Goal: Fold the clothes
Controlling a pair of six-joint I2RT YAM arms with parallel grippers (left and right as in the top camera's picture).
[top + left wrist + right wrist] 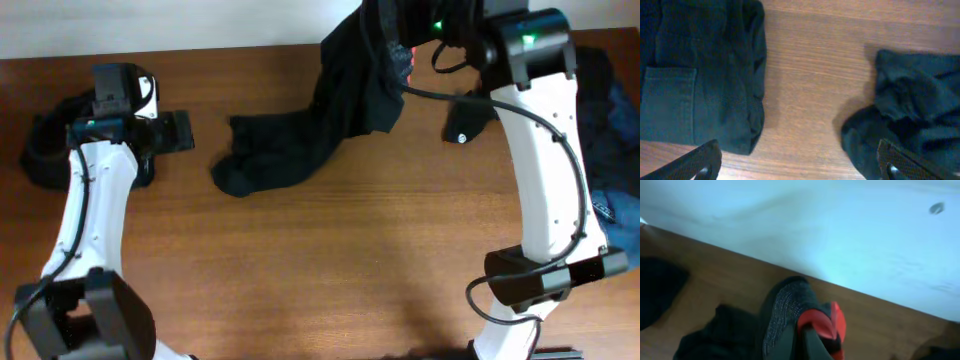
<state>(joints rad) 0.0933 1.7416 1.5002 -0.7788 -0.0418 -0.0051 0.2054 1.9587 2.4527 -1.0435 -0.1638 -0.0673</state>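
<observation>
The right gripper (808, 333) sits at the bottom centre of its wrist view, jaws pressed together on the top of the trousers (300, 140). It pinches the speckled grey waistband (785, 315) and the bright red-orange lining (822, 322). Just behind this grip the far edge of the table (330, 270) runs on a slant across the frame, with a pale wall (840, 230) above it, so there is little room on that side.

In the overhead view the trousers hang from the top centre and trail down-left. Their bunched leg end lies flat on the wood at centre-left. The whole lower half of the frame is bare wood between the two arms.

A pile of dark clothes (598, 90) fills the right edge under the right arm, with blue denim (610, 205) showing below it.

The left gripper (800, 167) is spread wide over bare wood, its fingers (700, 162) in the bottom corners of its wrist view. A folded dark garment (700, 75) with a patch pocket lies in the upper left, and the trouser leg end lies at the right. A strip of wood keeps the two apart.
</observation>
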